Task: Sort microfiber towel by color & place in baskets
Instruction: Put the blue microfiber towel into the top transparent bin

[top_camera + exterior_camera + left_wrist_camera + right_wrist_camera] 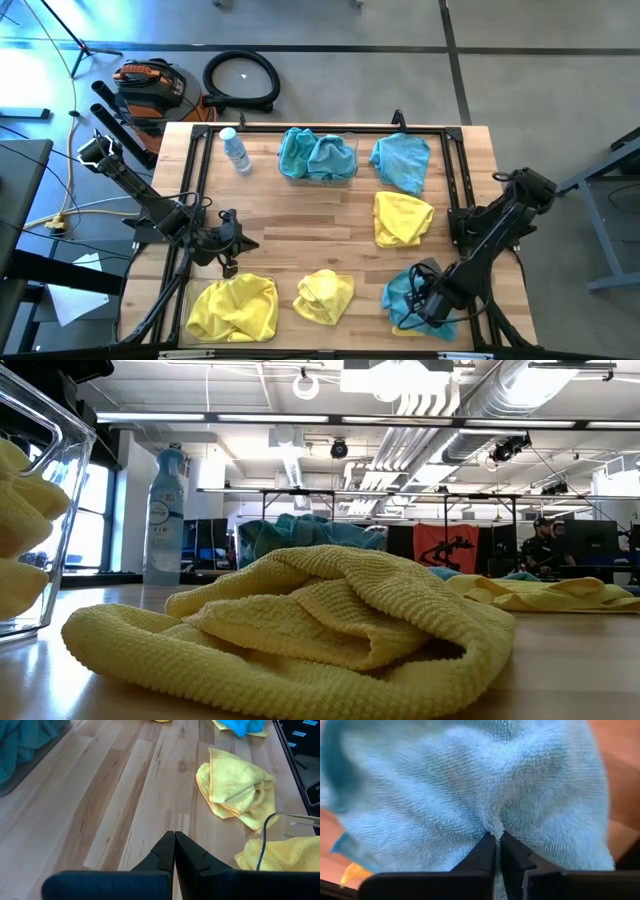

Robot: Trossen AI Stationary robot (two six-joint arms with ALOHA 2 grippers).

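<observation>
Right end effector [497,836] pinched on blue towel [470,785] near tabletop's corner, for lifting toward blue basket [350,140]; left end effector [174,836] closed, idle.

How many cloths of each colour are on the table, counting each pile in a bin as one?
Yellow: 4, three loose and the pile in the near bin.
Teal-blue: 3, two loose and the pile in the far bin.
Total: 7

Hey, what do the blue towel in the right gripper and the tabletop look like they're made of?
Blue towel: soft, fuzzy looped pile, probably microfiber; it puckers where the right gripper pinches it. Tabletop: pale wood planks with visible grain and seams, smooth finish, likely butcher block.
</observation>
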